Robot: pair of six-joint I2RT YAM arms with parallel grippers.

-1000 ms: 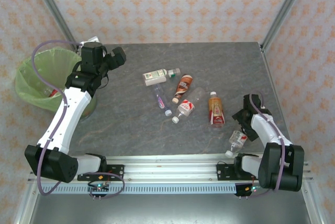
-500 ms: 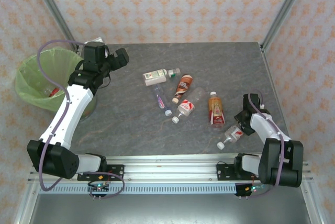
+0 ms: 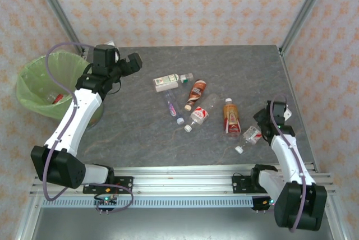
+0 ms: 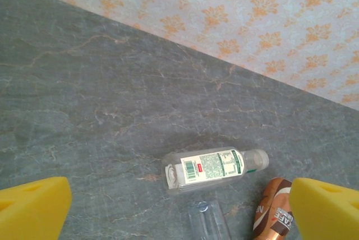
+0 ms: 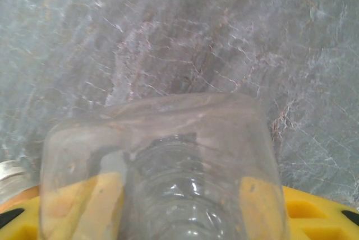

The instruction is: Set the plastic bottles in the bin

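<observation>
Right jaws clamp a small clear white-capped plastic bottle (image 3: 251, 135); left jaws stand wide apart. The round lime-green-lined bin (image 3: 26, 94) holds something red (image 3: 58, 99).

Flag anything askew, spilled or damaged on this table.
No spill or damage shows. The loose bottles all lie on their sides mid-table, pointing different ways. One clear bottle lies slanted between the fingers of the right gripper, near the right edge.
</observation>
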